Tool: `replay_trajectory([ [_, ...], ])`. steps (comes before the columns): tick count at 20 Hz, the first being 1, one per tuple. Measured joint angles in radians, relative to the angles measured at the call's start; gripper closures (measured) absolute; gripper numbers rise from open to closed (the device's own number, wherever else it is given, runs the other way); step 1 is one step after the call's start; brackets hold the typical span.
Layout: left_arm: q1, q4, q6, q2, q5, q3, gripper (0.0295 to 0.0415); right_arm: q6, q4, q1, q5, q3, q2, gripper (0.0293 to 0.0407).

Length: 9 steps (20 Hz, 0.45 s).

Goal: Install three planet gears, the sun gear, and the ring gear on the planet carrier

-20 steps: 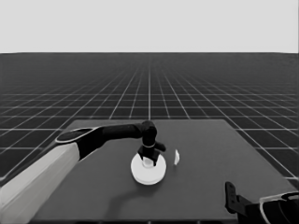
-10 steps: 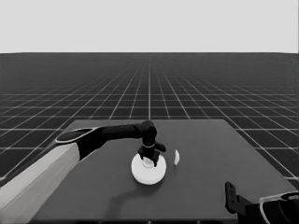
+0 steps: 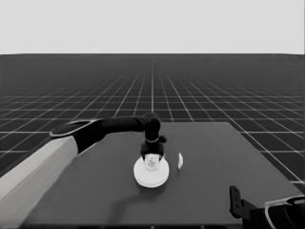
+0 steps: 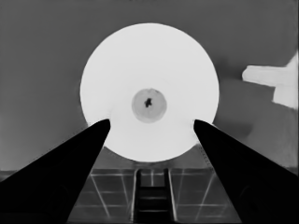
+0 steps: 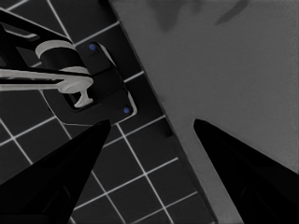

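Fingers (image 4: 70, 163) of our left gripper (image 3: 151, 160) are spread wide and hold nothing; we hover them directly above the larger round part (image 3: 151, 172), which lies flat in the middle of the table (image 3: 95, 195). No gears show; the smaller round part can be made out at the larger one's centre. Just right of the disc stands the thin white piece (image 3: 180, 161), apart from it. Our right gripper (image 5: 149, 126), open and empty, waits past the table's near right corner.

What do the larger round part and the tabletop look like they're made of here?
Larger round part, beneath the open left gripper: uniform matte white, no glare, possibly plastic; a render leaves that open. Table: flat dark grey, matte, untextured, material unclear.
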Motion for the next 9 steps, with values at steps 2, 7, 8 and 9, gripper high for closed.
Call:
replay_trajectory([
  [2, -0.003, -0.003, -0.015, 0.0, 0.001, 0.0, 0.0326, 0.0, 0.0, 0.0, 0.0, 0.0, 0.0, 0.0315],
  [7, -0.241, 0.129, 1.247, -0.94, -0.683, 0.989, 0.0309, 0.827, 0.567, 0.473, -0.377, -0.701, 0.719, 0.0311],
  [8, -0.272, 0.143, 1.429, -1.096, -0.756, 1.109, 0.0318, 0.845, 0.593, 0.476, -0.369, -0.863, 0.797, 0.0313],
  [9, -0.29, 0.151, 1.536, -1.185, -0.799, 1.18, 0.0323, 0.848, 0.608, 0.476, -0.366, -0.969, 0.846, 0.0314],
])
